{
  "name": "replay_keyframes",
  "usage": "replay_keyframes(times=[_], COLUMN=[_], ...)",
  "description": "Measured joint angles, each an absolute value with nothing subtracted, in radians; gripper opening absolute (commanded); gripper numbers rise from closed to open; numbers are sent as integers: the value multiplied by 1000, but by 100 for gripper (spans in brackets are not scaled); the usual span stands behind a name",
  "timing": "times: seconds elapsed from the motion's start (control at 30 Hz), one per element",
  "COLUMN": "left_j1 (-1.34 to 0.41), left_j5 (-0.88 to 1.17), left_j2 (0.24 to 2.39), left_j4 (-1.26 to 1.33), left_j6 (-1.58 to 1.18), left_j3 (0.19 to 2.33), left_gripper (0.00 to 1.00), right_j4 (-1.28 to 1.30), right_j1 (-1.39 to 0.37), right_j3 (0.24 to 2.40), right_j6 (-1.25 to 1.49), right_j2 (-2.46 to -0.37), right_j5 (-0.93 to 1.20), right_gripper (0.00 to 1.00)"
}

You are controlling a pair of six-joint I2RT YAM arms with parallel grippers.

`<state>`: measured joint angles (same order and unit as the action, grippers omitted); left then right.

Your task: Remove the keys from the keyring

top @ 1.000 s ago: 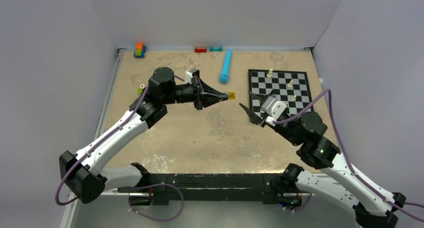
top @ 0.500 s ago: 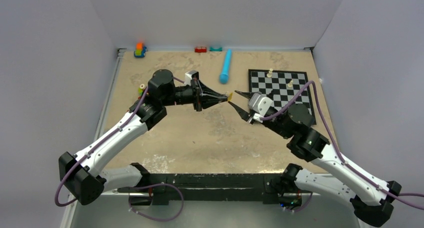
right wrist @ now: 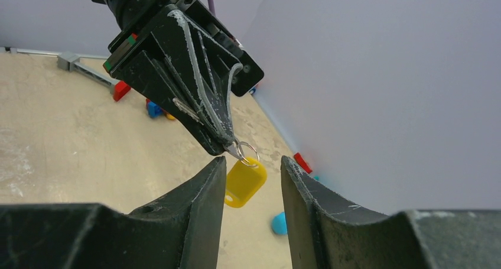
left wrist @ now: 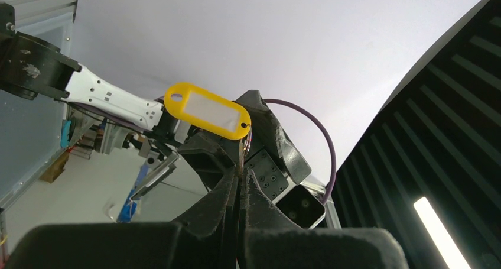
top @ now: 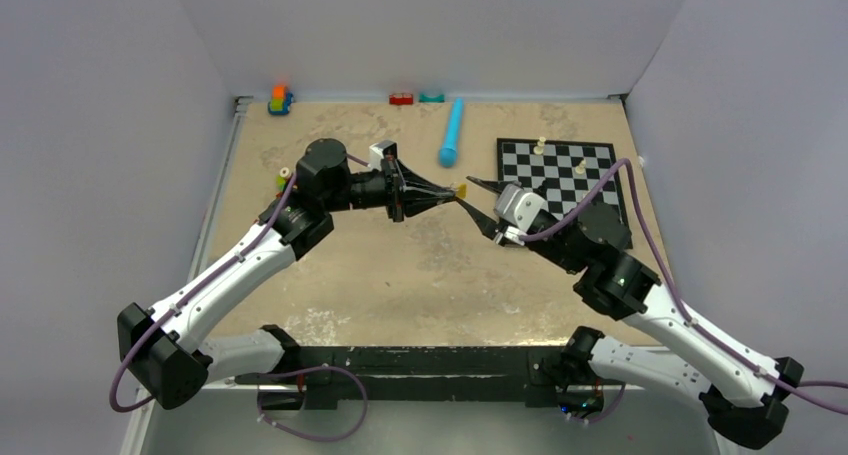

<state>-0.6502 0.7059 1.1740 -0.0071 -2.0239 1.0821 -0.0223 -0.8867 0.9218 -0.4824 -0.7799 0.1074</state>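
Note:
My left gripper (top: pixel 452 195) is raised over the middle of the table, pointing right. It is shut on a thin silvery key (right wrist: pixel 234 150), which pokes out of its tips. A small wire keyring (right wrist: pixel 247 152) hangs from that key, and a yellow tag (right wrist: pixel 243 183) dangles from the ring. The left wrist view shows the tag (left wrist: pixel 207 110) above the closed left gripper (left wrist: pixel 240 177). My right gripper (right wrist: pixel 253 161) faces the left one, open, with one finger on each side of the tag and ring and touching neither. From above, the right gripper (top: pixel 465 192) meets the left tips.
A chessboard (top: pixel 560 180) with small white pieces (top: pixel 540 145) lies at the right, behind the right arm. A blue cylinder (top: pixel 452 133) lies at the back centre. Small toy blocks (top: pixel 280 99) and a red block (top: pixel 401 99) sit along the back wall.
The right arm has swung left from the chessboard side until its fingers straddle the tag, and its jaws have narrowed a little. The left arm and its hold have not changed.

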Motion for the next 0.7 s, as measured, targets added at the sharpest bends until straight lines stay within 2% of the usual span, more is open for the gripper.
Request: replay_keyframes(times=[0.3,0.6,0.7], left_j1=[-650,-650,-650], left_j5=[704,703,703], left_j2=[1174,1174,1174], left_j4=[-8,-8,-8], left_j6=[-2024,-2024,-2024], left_j3=[1082,1082,1082], left_gripper=[0,0,0], right_j4=[-16,-15,-15], right_j1=[-892,-892,-892], right_j3=[922,922,923], right_j6=[-499,-508,-511], right_j2=[-794,-811,-816], right_j5=[108,108,108], right_gripper=[35,34,30])
